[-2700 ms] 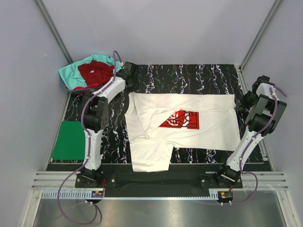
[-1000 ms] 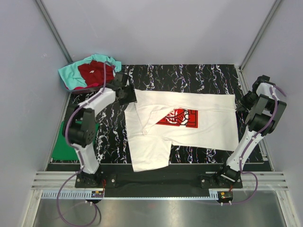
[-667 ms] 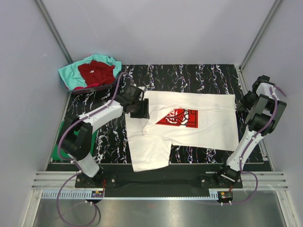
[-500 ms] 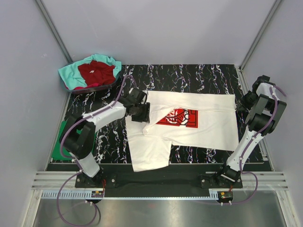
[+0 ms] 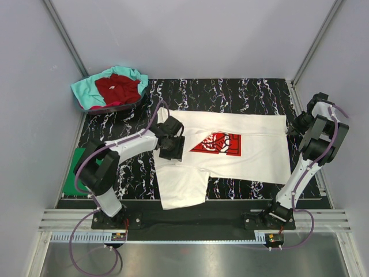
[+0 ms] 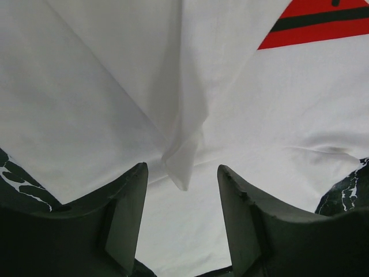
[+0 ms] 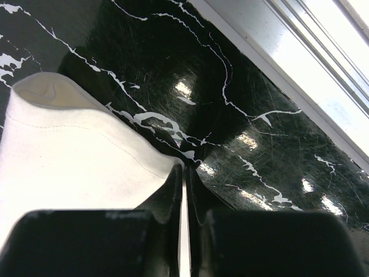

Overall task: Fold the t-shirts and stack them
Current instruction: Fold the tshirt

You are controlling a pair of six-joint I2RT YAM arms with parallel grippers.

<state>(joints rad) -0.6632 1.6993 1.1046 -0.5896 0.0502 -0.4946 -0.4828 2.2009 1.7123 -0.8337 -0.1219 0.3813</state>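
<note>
A white t-shirt (image 5: 253, 158) with a red chest print (image 5: 218, 144) lies spread on the black marbled table (image 5: 230, 91), its left sleeve folded inward. My left gripper (image 5: 174, 144) hovers over that fold, open. In the left wrist view a pointed flap of white cloth (image 6: 183, 170) sits between the tips of my left gripper (image 6: 181, 176), ungripped. My right gripper (image 5: 290, 130) is shut on the shirt's right edge. The right wrist view shows my right gripper (image 7: 184, 170) pinching the white hem (image 7: 75, 150).
A folded green t-shirt (image 5: 78, 176) lies at the table's left edge, partly behind the left arm. Dark red (image 5: 115, 86) and teal (image 5: 83, 92) t-shirts are bundled at the back left corner. A pale metal rail (image 7: 300, 52) borders the table close to the right gripper.
The left arm has swung from the back left corner forward and rightward onto the shirt's folded left sleeve. The right arm and the shirt's right edge stay put.
</note>
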